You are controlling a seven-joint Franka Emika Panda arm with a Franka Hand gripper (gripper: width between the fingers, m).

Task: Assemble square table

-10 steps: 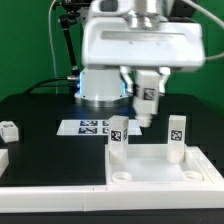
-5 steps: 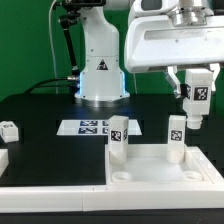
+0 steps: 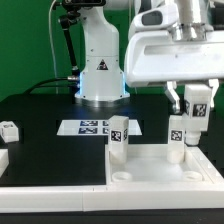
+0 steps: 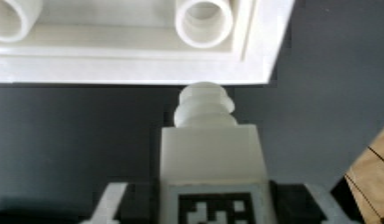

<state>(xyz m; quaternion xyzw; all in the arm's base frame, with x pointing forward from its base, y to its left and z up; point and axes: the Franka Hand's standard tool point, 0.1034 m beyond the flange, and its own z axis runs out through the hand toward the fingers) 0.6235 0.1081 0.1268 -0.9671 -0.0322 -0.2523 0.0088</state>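
A black counter [image 3: 50, 150] is shown, with a white arm [image 3: 100, 62] mounted at its far side. The white square slab [image 3: 160, 176] is laid on the counter at the near edge, toward the exterior view's right, with its rimmed hollow face turned up. The marker board [image 3: 88, 127] is laid flat beyond the slab, in front of the arm's base.

Two tagged legs are stood upright at the slab's far corners: the first leg [image 3: 118, 134] toward the exterior view's left, the second leg [image 3: 177, 138] toward its right. A third leg [image 3: 198, 104] is held in the air by the slab's right side, nearer the camera than the second leg and higher.

The pincer [image 3: 196, 108] is clamped on the third leg, one finger at each side. In the wrist view, the leg's rounded tip is pointed toward the slab's edge, with no counter seen between them. A small white part [image 3: 10, 130] is seen on the counter at the exterior view's far left.
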